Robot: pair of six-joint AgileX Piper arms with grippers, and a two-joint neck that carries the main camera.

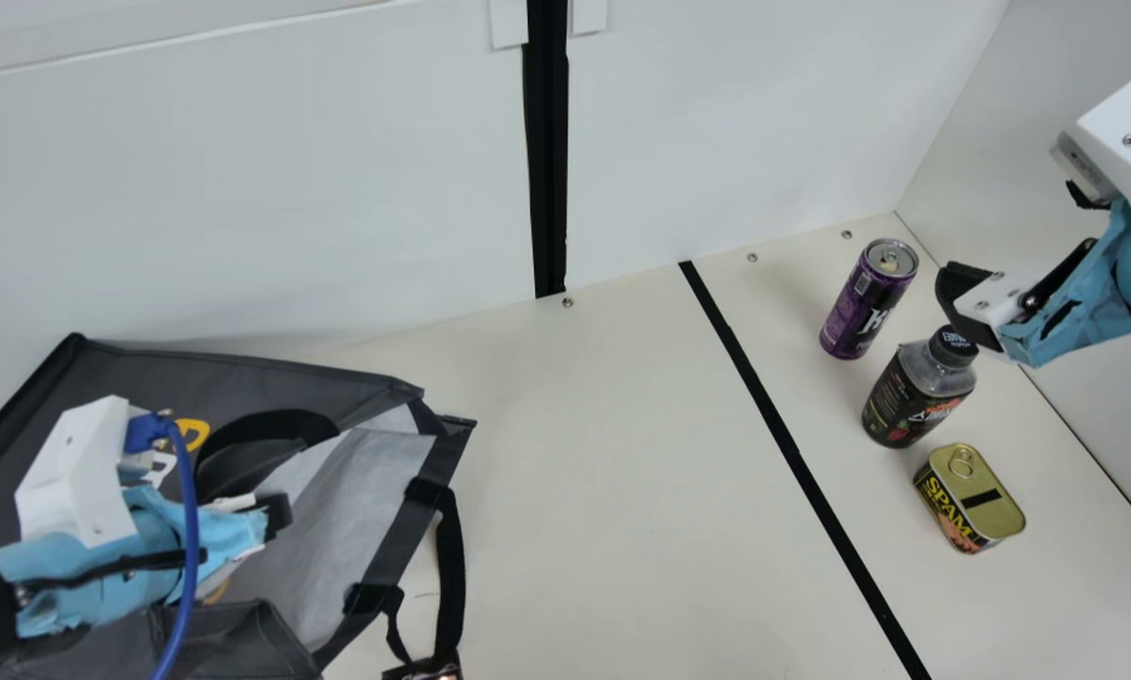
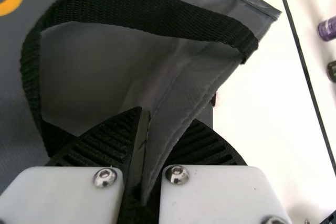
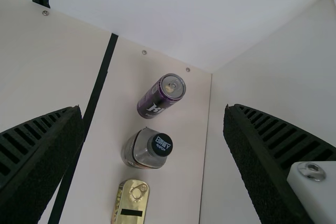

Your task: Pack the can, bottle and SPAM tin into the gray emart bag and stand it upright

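A smooth cream tabletop (image 1: 622, 425), crossed by a matte black strip (image 1: 773, 406), meets plain white walls (image 1: 292, 189). The gray emart bag (image 1: 160, 373) lies slumped across the lower left of the frame in the main view, its soft dark fabric creased and its paler, silvery lining (image 1: 344, 491) showing at the mouth, which faces right. A coarse woven black handle (image 1: 268, 427) arches over its upper panel. The left gripper (image 1: 278, 513) has its jaws clenched on the bag; in the left wrist view a stitched fold of cloth is pinched between the ribbed pads.

Right of the strip, the task's three goods stand on the tabletop in a slanting row: the slim, glossy purple can (image 1: 868, 302) at the upper right, then the clear-shouldered bottle (image 1: 915, 392) with its round black cap, then the rounded-corner SPAM tin (image 1: 971, 496), metallic gold lid upward. The right gripper (image 1: 981, 302) hangs at the frame's right edge near the bottle, jaws spread wide and grasping nothing.
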